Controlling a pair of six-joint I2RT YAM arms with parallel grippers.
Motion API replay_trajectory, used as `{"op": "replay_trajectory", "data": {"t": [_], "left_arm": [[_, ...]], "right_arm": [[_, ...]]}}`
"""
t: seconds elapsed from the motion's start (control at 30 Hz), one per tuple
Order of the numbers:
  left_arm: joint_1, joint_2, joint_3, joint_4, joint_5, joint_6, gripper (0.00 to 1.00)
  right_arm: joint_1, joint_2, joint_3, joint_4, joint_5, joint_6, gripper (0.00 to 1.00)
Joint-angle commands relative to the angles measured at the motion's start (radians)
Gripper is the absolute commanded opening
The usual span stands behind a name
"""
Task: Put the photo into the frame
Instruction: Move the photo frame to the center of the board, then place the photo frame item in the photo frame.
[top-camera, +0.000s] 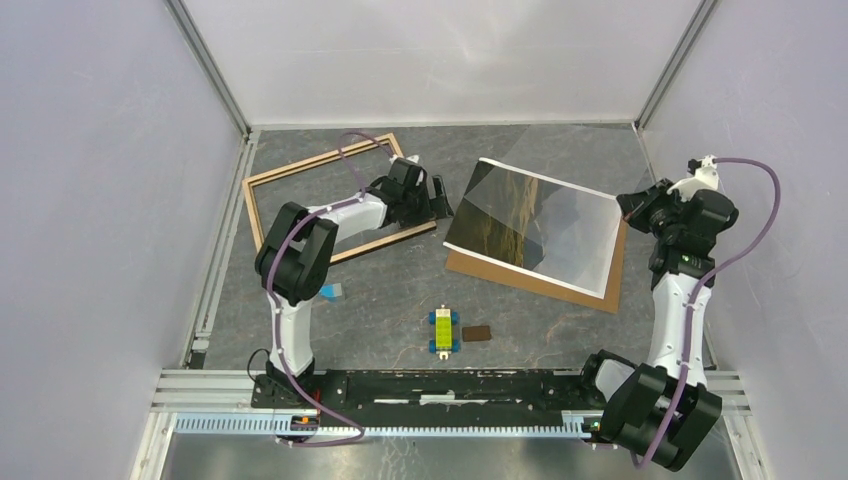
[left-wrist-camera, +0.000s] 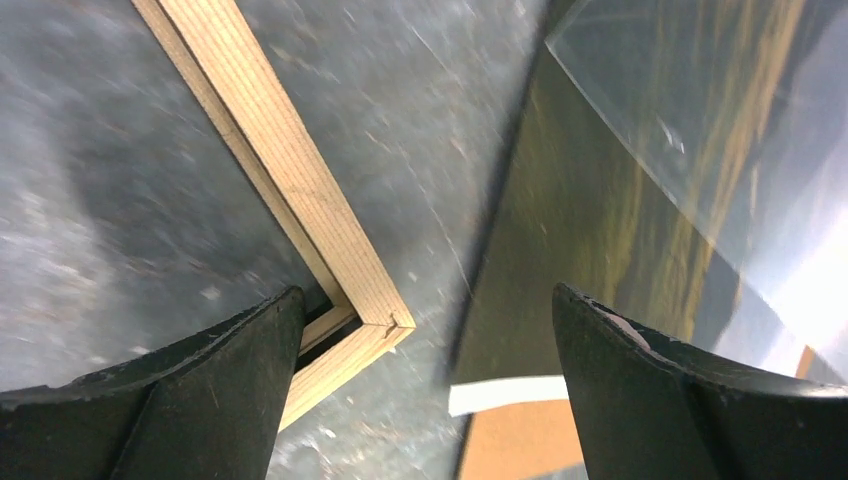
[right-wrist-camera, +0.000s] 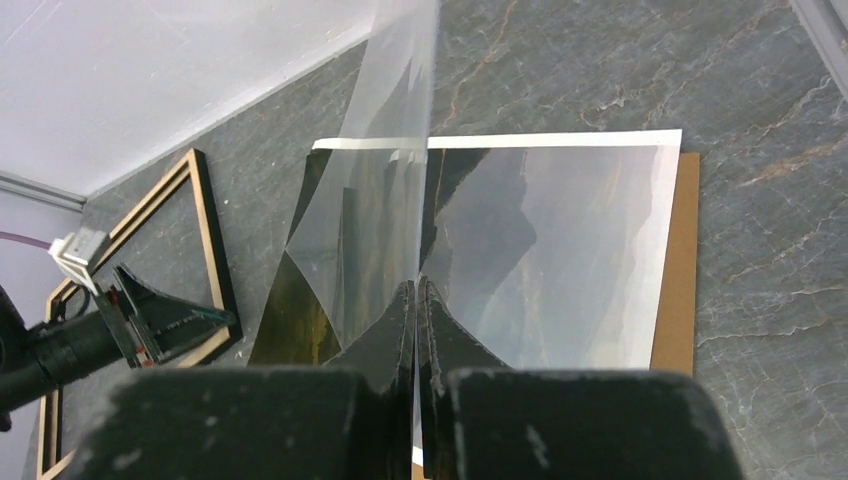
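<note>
The frame (top-camera: 320, 160), tan side up, lies flat at the back left. Its near right corner (left-wrist-camera: 350, 270) sits between my left gripper's (top-camera: 440, 195) open, empty jaws. The photo (top-camera: 500, 215), a dark landscape with a white border, lies on the brown backing board (top-camera: 530, 282) right of the frame. My right gripper (top-camera: 628, 205) is shut on a clear sheet (right-wrist-camera: 390, 150) and holds it tilted up over the photo (right-wrist-camera: 540, 250). In the left wrist view the photo (left-wrist-camera: 590, 200) and the clear sheet (left-wrist-camera: 720, 100) lie to the right.
A small yellow-green block on blue wheels (top-camera: 443, 330) and a small brown piece (top-camera: 477, 333) lie near the front middle. A blue scrap (top-camera: 332, 291) lies by the left arm. White walls close in the back and both sides.
</note>
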Motion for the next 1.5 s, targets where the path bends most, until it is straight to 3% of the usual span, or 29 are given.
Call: {"op": "replay_trajectory", "data": {"t": [0.0, 0.23, 0.57, 0.7, 0.87, 1.03, 1.13, 1.3, 1.47], "left_arm": [[-0.059, -0.083, -0.097, 0.044, 0.085, 0.008, 1.00], [-0.088, -0.217, -0.171, 0.027, 0.109, 0.027, 1.00], [-0.087, -0.614, -0.013, -0.351, -0.004, 0.198, 1.00], [-0.086, -0.830, 0.000, -0.429, -0.066, 0.240, 1.00], [-0.087, -1.065, -0.001, -0.483, -0.179, 0.276, 1.00], [-0.087, -1.197, 0.033, -0.527, -0.256, 0.294, 1.00], [-0.087, -1.259, 0.046, -0.527, -0.321, 0.317, 1.00], [-0.087, -1.329, 0.066, -0.517, -0.384, 0.346, 1.00], [-0.087, -1.353, 0.064, -0.495, -0.388, 0.366, 1.00]], "right_arm": [[0.002, -0.028, 0.090, -0.032, 0.000, -0.036, 0.00], [0.005, -0.017, 0.191, -0.092, 0.013, -0.051, 0.00], [0.154, 0.086, 0.553, -0.228, 0.110, -0.080, 0.00], [0.323, 0.198, 0.859, -0.386, 0.217, -0.115, 0.00], [0.601, 0.349, 1.110, -0.477, 0.354, -0.100, 0.00], [0.906, 0.517, 1.293, -0.461, 0.437, -0.044, 0.00], [1.026, 0.613, 1.389, -0.396, 0.416, 0.023, 0.00], [1.110, 0.656, 1.292, -0.122, 0.264, 0.242, 0.00], [1.106, 0.655, 1.094, -0.008, 0.280, 0.369, 0.00]]}}
